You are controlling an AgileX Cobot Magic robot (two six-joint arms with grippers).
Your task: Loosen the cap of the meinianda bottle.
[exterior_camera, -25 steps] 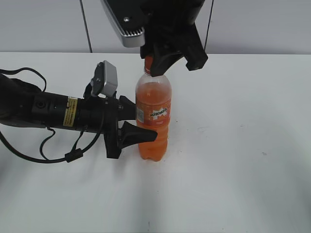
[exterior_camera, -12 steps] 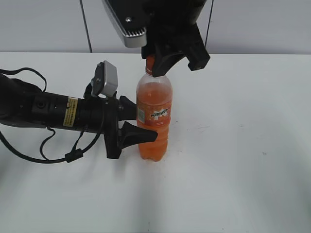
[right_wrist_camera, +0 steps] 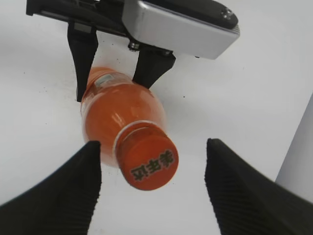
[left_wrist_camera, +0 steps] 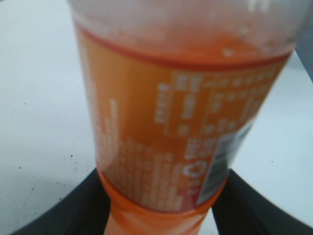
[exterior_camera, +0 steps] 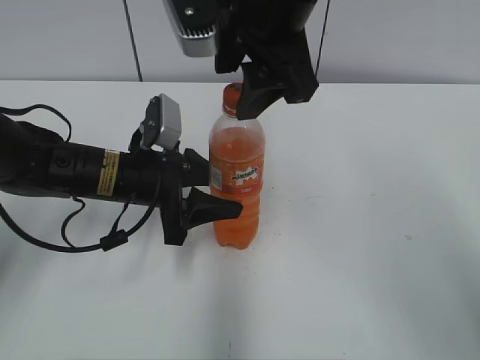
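Robotics lab or test bench, by the look of it. Plain white matte tabletop [exterior_camera: 375, 247], faintly scuffed and speckled, spreads out on every side below both claws. Behind the upper black right gripper [exterior_camera: 270, 79] stands a pale grey panelled wall [exterior_camera: 67, 37], split by thin dark vertical seams. A black robot arm [exterior_camera: 82, 174] with a yellow warning sticker and loose black cables [exterior_camera: 75, 225] lies along the table, trailing away from the black left gripper [exterior_camera: 206, 196]. A silver box-shaped wrist camera [exterior_camera: 165, 124] is mounted just behind that claw. The only household item is one clear plastic bottle of orange drink [exterior_camera: 237, 180], upright between the left claw's fingers.
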